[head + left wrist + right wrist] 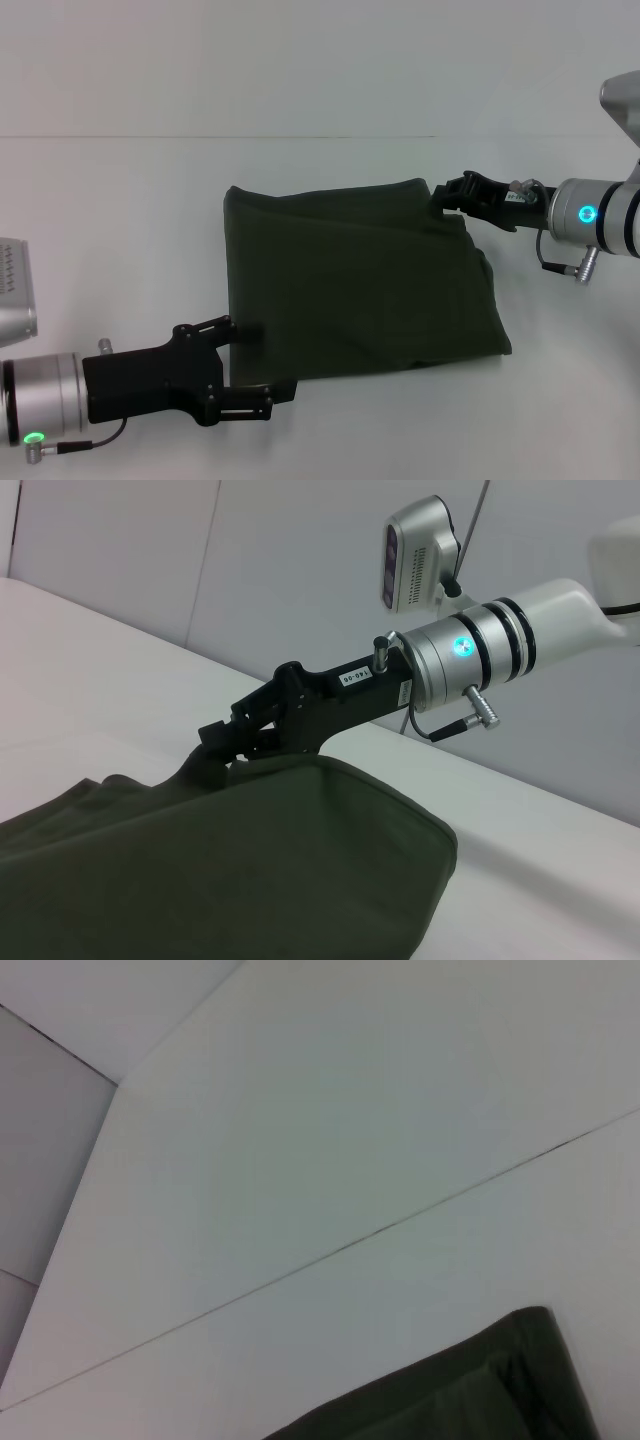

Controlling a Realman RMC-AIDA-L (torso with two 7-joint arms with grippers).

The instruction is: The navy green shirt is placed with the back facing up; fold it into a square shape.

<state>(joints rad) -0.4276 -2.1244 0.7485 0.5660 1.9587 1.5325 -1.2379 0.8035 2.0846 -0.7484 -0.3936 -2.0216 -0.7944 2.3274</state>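
The navy green shirt [360, 280] lies folded into a rough rectangle on the white table, plain side up. It also shows in the left wrist view [230, 870] and the right wrist view [480, 1390]. My left gripper [255, 358] is at the shirt's near left corner, with its jaws spread open on either side of the fabric edge. My right gripper [440, 197] is at the far right corner. In the left wrist view the right gripper [215, 742] is closing on that corner, and the cloth rises slightly to it.
The white table [120, 220] spreads on all sides of the shirt. A thin seam line runs across it behind the shirt. A white wall stands at the back.
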